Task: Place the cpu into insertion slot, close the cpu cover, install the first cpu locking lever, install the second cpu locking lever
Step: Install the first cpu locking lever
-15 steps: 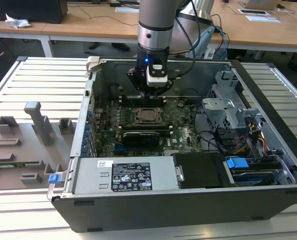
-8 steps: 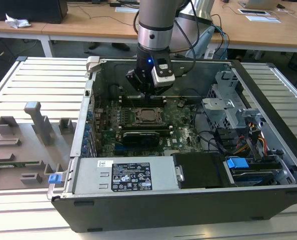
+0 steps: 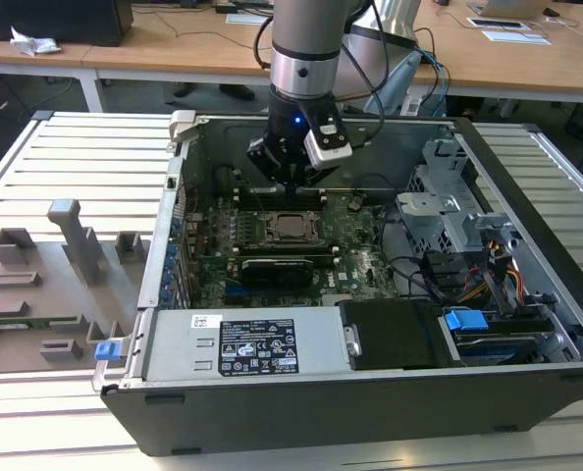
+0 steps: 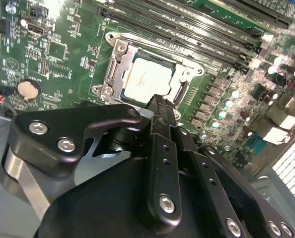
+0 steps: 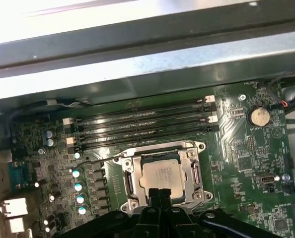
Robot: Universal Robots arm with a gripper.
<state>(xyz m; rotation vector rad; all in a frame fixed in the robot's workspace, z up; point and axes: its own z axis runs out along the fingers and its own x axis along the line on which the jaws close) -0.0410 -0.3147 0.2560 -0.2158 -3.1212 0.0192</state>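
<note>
Silvery-grey flat square cpu [image 5: 162, 176] lies seated in the black-rimmed square insertion slot [image 5: 160, 157] on the green circuit board [image 5: 237, 158]. The thin silver window-frame cpu cover [image 5: 194, 171] lies flat around it.

My black two-fingered gripper [image 5: 160, 192] is clenched, its fingertips pressed together with nothing between them. In both wrist views the tips overlap the near edge of the cover. I cannot tell whether they touch it.

Directions below are read on the exterior view's clock, centred on the cpu [image 3: 291, 226].
- My gripper [image 3: 290, 186] hangs just at 12 o'clock.
- The board sits inside an open dark-grey metal computer case [image 3: 370, 412], which rests on a pale slatted metal table [image 3: 76, 157].
- A silver labelled power supply box [image 3: 242, 343] lies at 6 o'clock.
- Grey moulded fixture blocks [image 3: 66, 265] stand on the table at 9 o'clock, right beside the case.
- Long wooden desks [image 3: 174, 44] run beyond the case at 12 o'clock.
</note>
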